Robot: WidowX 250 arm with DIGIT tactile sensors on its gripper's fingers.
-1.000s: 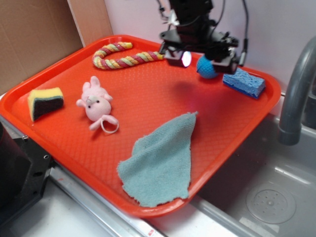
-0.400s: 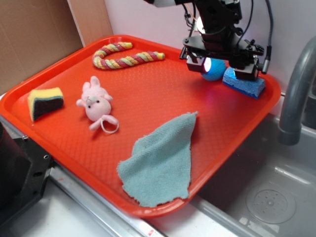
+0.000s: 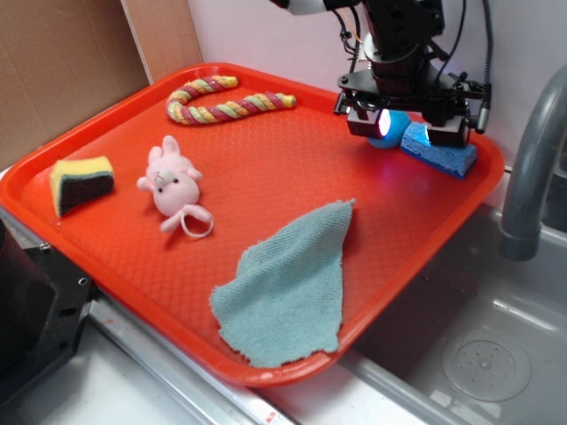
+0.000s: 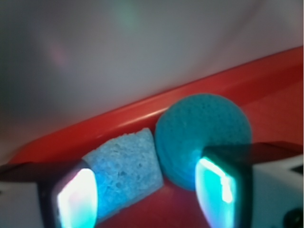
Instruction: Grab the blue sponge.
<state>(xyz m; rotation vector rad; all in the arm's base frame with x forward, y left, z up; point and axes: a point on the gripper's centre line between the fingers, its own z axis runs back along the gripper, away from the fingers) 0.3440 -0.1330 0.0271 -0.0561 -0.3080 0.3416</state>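
Red plastic tray [image 3: 266,190] spans most of the scene, beside a grey sink [image 3: 469,354] with a faucet [image 3: 532,168]. Teal cloth [image 3: 288,288] lies near the tray's front edge. Rope toy [image 3: 226,99] at back, pink bunny [image 3: 171,184] and yellow-black sponge [image 3: 81,182] on the left. Tool [image 3: 409,131] hangs wide open at the far corner, gripping nothing. Blue sponge [image 4: 124,166] lies by the rim, touching the teal ball [image 4: 203,135]; both sit between the fingers [image 4: 76,197].
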